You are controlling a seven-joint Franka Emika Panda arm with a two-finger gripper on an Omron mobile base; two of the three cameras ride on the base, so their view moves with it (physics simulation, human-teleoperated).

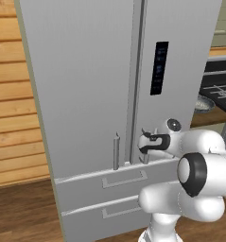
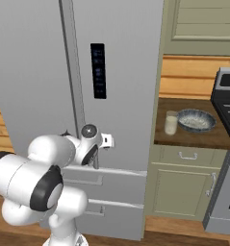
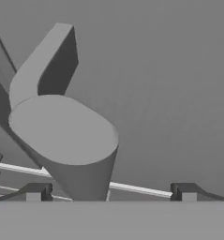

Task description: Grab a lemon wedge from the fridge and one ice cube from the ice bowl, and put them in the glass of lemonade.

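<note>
Smooth rounded grey handle end (image 3: 64, 131) on matte fridge (image 3: 155, 84)

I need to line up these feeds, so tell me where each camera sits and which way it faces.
Left base view: behind the arm, on its left, facing the fridge; white arm lower right, gripper at the handle.
Right base view: behind, on its right, facing the fridge, the glass of lemonade and the ice bowl; arm lower left.
Hand view: on the hand, close on the handle; fingertips at bottom.
Both base views share the closed fridge doors.
</note>
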